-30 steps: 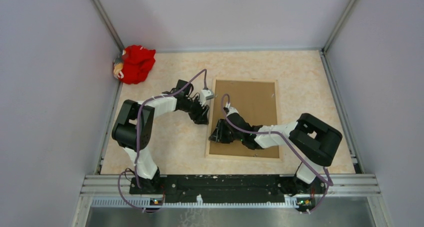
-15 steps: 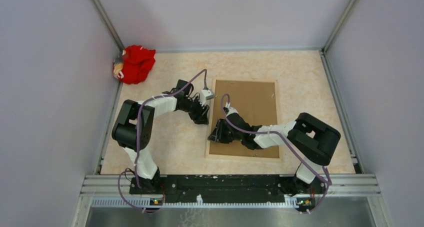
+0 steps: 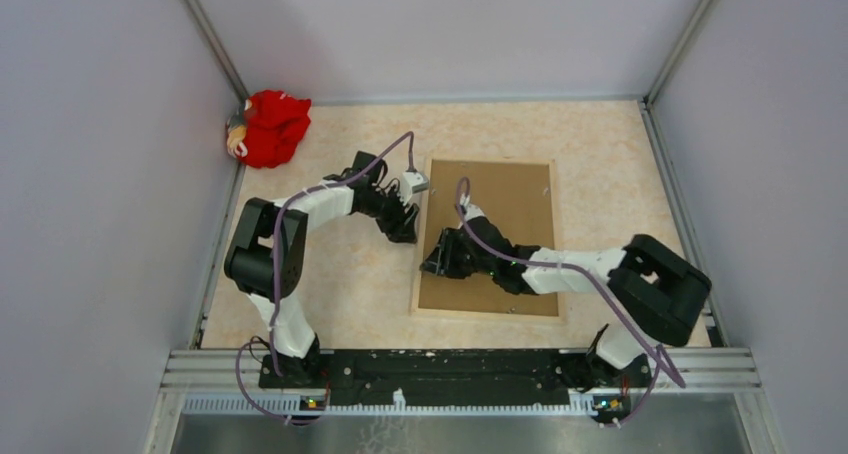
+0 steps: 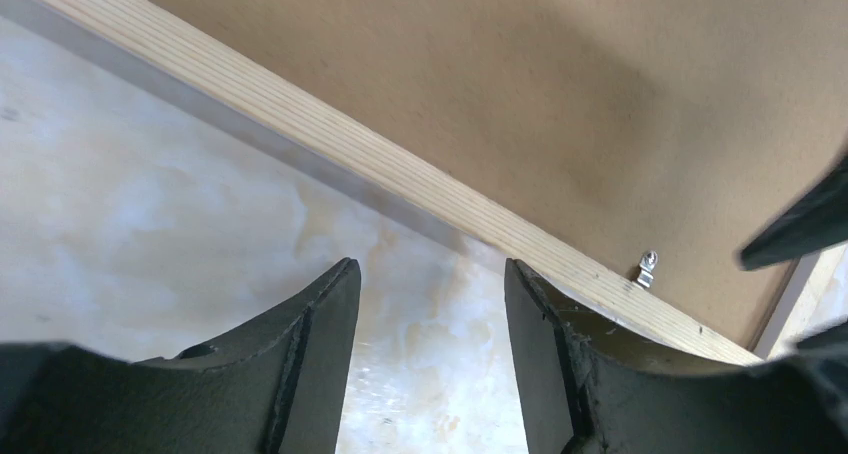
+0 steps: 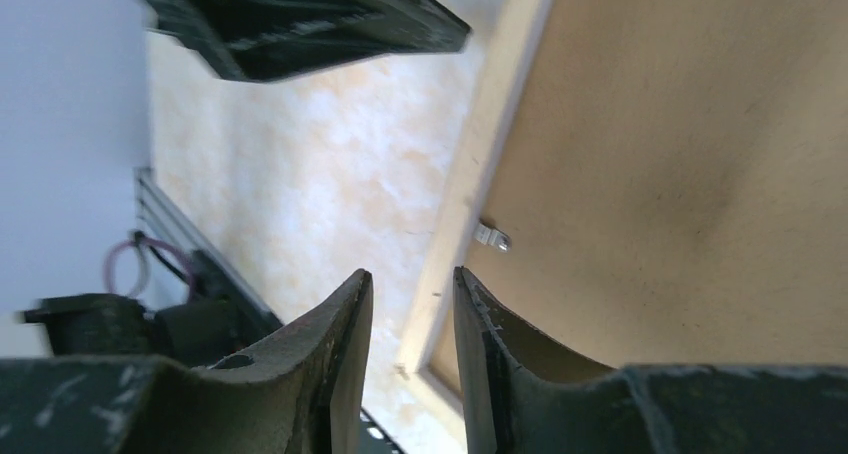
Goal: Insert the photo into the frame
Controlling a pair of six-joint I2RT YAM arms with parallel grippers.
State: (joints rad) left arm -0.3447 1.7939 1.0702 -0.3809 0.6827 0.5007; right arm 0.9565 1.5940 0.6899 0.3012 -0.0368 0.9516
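Right tool (image 3: pixel 430 266), its 2 fingers slightly parted and empty, hovers over the left rail of the frame (image 3: pixel 488 314) (pale wood back upward, flat on the table (image 3: pixel 330 284)). Farther off, the left tool (image 3: pixel 405 234), released, hangs just beside that rail.

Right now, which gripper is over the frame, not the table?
The right gripper, above the left rail of the frame; its arm crosses the brown back. The left gripper hangs over table beside it.
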